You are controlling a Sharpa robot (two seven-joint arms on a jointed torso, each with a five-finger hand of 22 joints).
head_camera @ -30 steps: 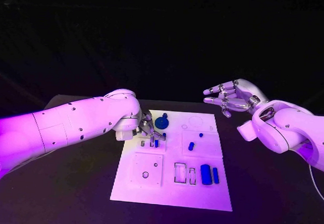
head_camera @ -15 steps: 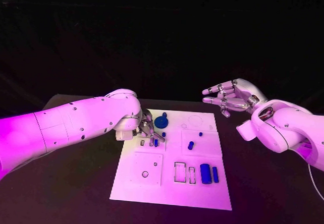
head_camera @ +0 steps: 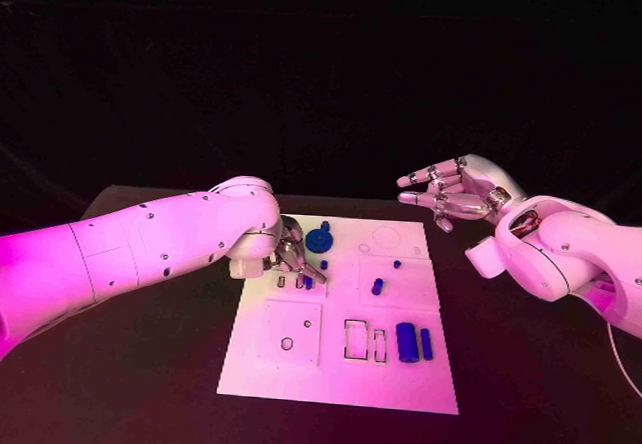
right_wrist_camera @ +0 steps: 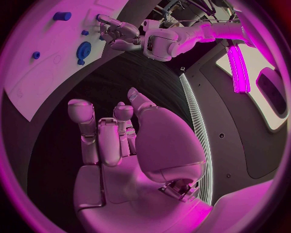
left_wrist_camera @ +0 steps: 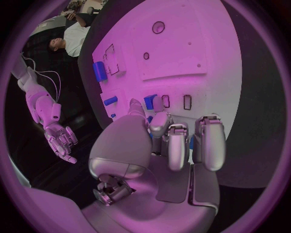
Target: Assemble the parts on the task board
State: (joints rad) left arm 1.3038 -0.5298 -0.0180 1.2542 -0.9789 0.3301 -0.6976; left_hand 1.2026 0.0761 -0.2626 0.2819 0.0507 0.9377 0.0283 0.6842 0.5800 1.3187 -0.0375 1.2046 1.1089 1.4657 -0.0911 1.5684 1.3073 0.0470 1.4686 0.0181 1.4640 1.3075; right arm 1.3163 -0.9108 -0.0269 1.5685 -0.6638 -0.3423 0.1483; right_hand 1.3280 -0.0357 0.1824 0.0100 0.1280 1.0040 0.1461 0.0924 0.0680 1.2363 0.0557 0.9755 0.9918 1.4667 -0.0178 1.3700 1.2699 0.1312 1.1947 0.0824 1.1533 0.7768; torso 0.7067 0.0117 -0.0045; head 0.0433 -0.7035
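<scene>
The white task board lies mid-table with slots and blue parts on it. My left hand is low over the board's far left area. Its thumb and a finger pinch a small blue part beside two small slots. A round blue knob stands just past that hand. A thick blue cylinder and a slimmer one lie at the board's near right. My right hand hovers open above the table beyond the board's far right corner, holding nothing.
Small blue pieces lie mid-board, next to a rectangular slot. The right wrist view shows my right hand well off the board, with black table between them.
</scene>
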